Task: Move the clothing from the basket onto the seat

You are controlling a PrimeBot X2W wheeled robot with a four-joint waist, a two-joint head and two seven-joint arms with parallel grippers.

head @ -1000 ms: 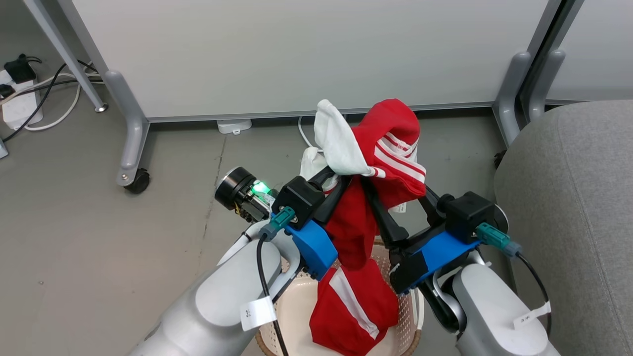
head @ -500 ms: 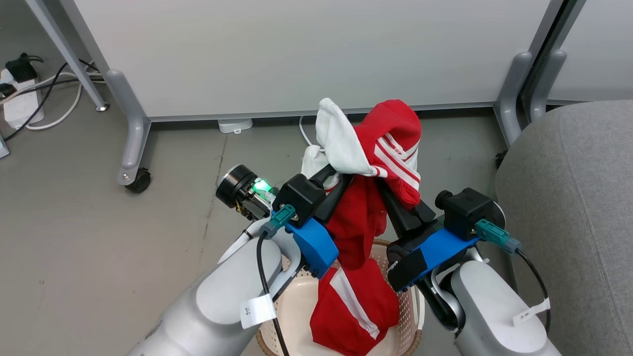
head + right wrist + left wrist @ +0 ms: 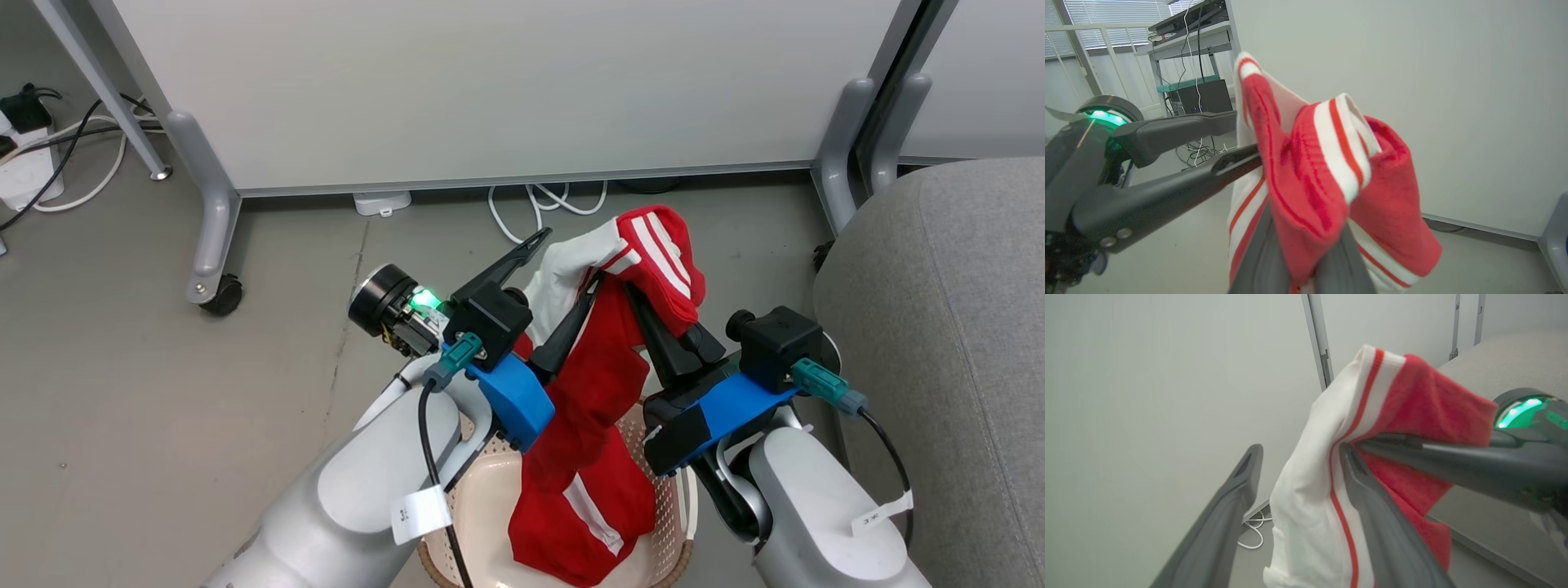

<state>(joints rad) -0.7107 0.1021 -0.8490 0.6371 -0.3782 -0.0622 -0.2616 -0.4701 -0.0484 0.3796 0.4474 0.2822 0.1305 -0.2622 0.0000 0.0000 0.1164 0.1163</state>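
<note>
Right gripper (image 3: pixel 633 290) clamped on the red-and-white clothing (image 3: pixel 600 384), which is raised above the basket (image 3: pixel 490 498); red cloth trails down into it. Left gripper (image 3: pixel 573 256) spread wide, the cloth hanging between its fingers and touching one. Seat (image 3: pixel 939 327) to the right, apart. Grey floor (image 3: pixel 122 408); white wheeled partition (image 3: pixel 490 82) behind, cables (image 3: pixel 547 200) at its foot. The right wrist view adds a desk (image 3: pixel 1184 41) and window blinds (image 3: pixel 1106 16).

The grey floor (image 3: pixel 163 392) carries the cream basket (image 3: pixel 490 506) nearest me, with the grey seat (image 3: pixel 939 327) to its right. Farther back are a castor foot (image 3: pixel 214 294), looped white cable (image 3: pixel 539 204) and, far left, a power strip (image 3: pixel 24 175).
</note>
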